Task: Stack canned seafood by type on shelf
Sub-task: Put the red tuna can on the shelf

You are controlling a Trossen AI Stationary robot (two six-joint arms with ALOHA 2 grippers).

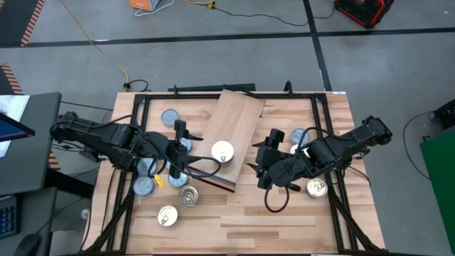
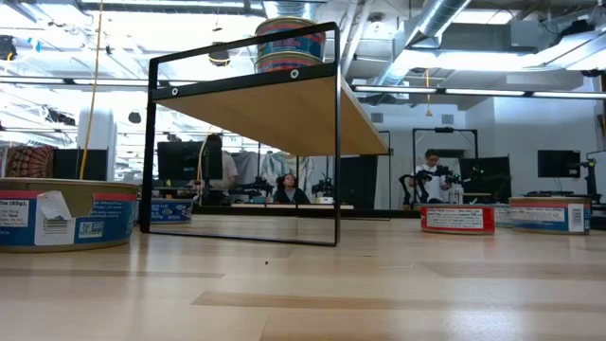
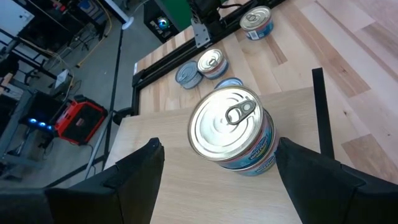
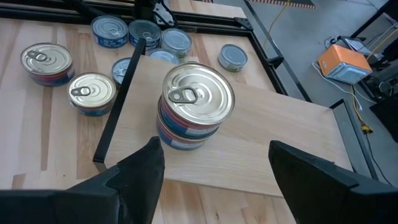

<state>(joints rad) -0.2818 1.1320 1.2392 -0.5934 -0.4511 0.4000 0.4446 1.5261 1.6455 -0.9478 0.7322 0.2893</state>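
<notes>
From above, the shelf (image 1: pixel 231 131) lies slanted across the middle of the desk (image 1: pixel 284 213), and one gold-topped can (image 1: pixel 222 151) sits on its near part, between the two arms. The left tool (image 1: pixel 179 151) hangs just left of that can, over the loose cans (image 1: pixel 153 186) on the left side; the right tool (image 1: pixel 264 158) hangs a little farther off on the can's right, with three more cans (image 1: pixel 307 160) scattered around that arm. So the can on the shelf lies right of the left tool and left of the right one, and the left tool looks the nearer of the two. From desk level neither tool shows; the shelf (image 2: pixel 284 109) stands raised on a thin black frame with the stack (image 2: pixel 290 43) on top, a can (image 2: pixel 64 213) close by on the left and others (image 2: pixel 457 218) on the right. Past the left arm's own fingers (image 3: pixel 134 177), which are spread wide with nothing between them, the stack (image 3: pixel 236 130) sits straight ahead and centred in the gap, pull-tab up. Past the right arm's fingers (image 4: pixel 140 171), also spread and empty, the same stack (image 4: pixel 193 106) shows as two cans, one on the other, left of centre in the gap, with more loose cans (image 4: pixel 93 93) on the desk beyond the shelf edge.
</notes>
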